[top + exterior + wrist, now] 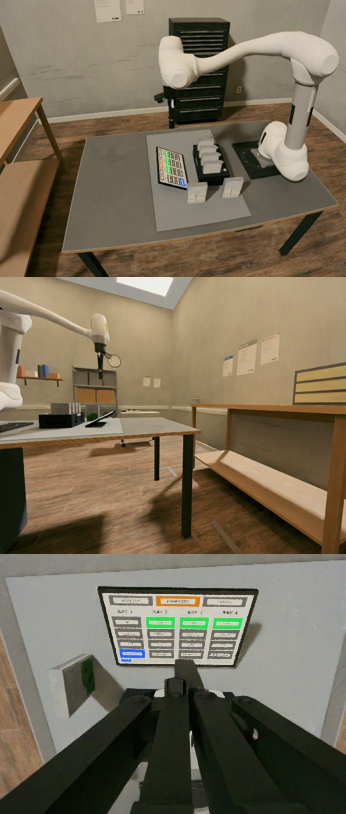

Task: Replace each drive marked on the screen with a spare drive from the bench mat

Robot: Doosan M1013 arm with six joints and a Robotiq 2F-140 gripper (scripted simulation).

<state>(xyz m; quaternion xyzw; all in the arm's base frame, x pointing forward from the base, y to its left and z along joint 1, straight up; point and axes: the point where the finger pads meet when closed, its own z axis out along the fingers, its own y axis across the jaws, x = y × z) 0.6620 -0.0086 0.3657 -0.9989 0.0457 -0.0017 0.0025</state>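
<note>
My gripper [171, 127] [100, 377] [183, 674] is shut and empty, high above the bench. The black dock [208, 180] [57, 421] stands on the grey mat [179, 216] [295, 659] with four grey drives upright in it, the nearest drive [212, 167] at its near end. Two more drives stand on the mat: one drive [197, 193] [65, 689] near the screen, the other drive [232, 187] to its right. The tilted screen [171, 167] [177, 629] shows bay 1 with a blue bottom cell and bays 2, 3 and 4 with green top cells; its middle header is orange. In the wrist view the fingers hide most of the dock.
The arm's base plate [245, 161] lies right of the dock. A black drawer cabinet [199, 100] stands behind the bench [115, 187]. A wooden side table [17, 115] stands at the left.
</note>
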